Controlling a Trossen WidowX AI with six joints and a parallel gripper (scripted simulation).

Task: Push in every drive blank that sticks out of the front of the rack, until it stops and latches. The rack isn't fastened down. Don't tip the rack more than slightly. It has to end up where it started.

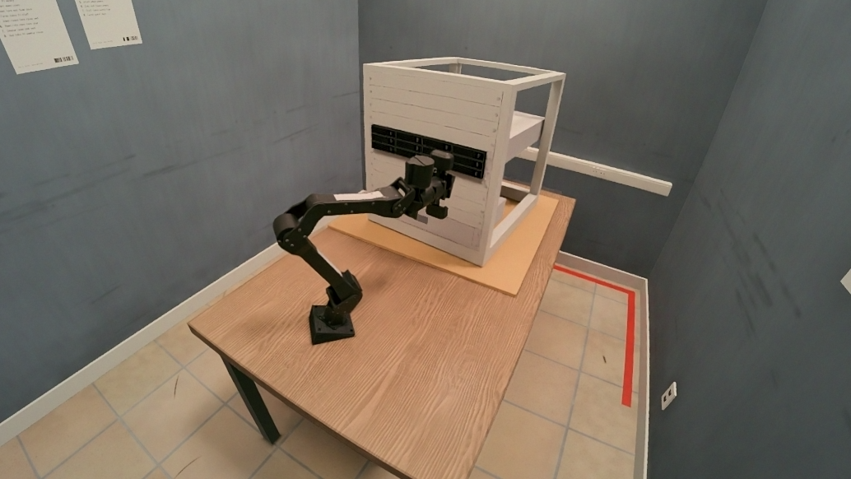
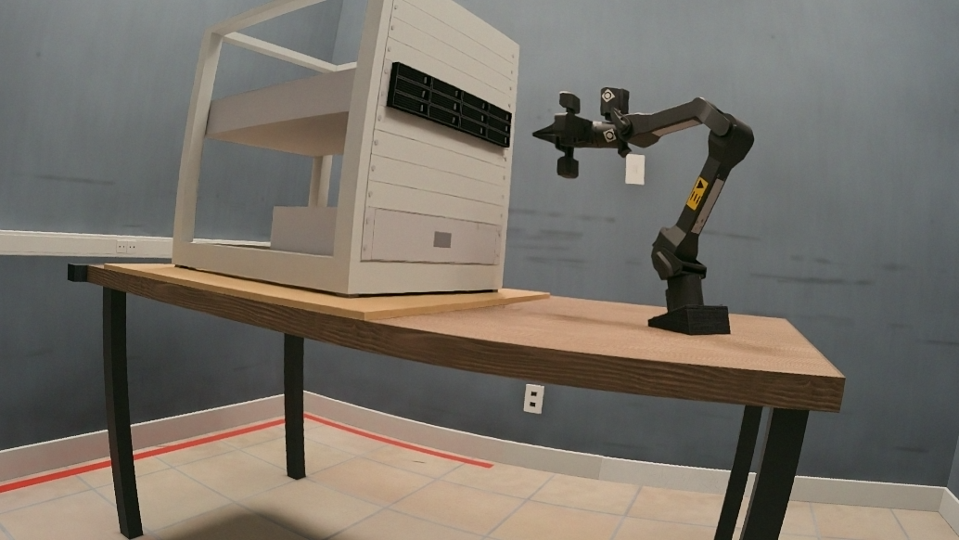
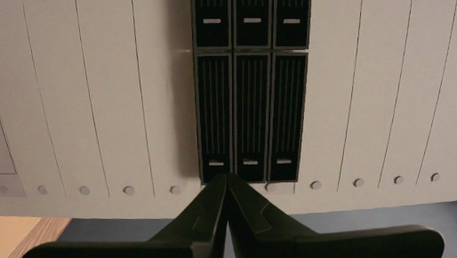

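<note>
The white rack (image 1: 437,100) (image 2: 355,200) (image 3: 107,89) stands upright on a tan board. A block of black drive blanks (image 1: 406,142) (image 2: 442,100) (image 3: 251,107), in three rows, crosses its front. Their faces look about level with one another; I cannot tell whether any single blank stands slightly proud. My gripper (image 2: 534,134) (image 3: 225,181) is shut and empty. It points at the rack front from a short gap away, and touches nothing. In the wrist view its tips overlap the lower end of the nearest blanks. In the top view the tips are hidden behind the wrist.
The tan board (image 1: 506,284) (image 2: 376,312) lies under the rack on the wooden table (image 1: 416,380) (image 2: 604,348). The arm's base (image 1: 332,327) (image 2: 691,319) stands on the table in front of the rack. Walls rise beyond the table.
</note>
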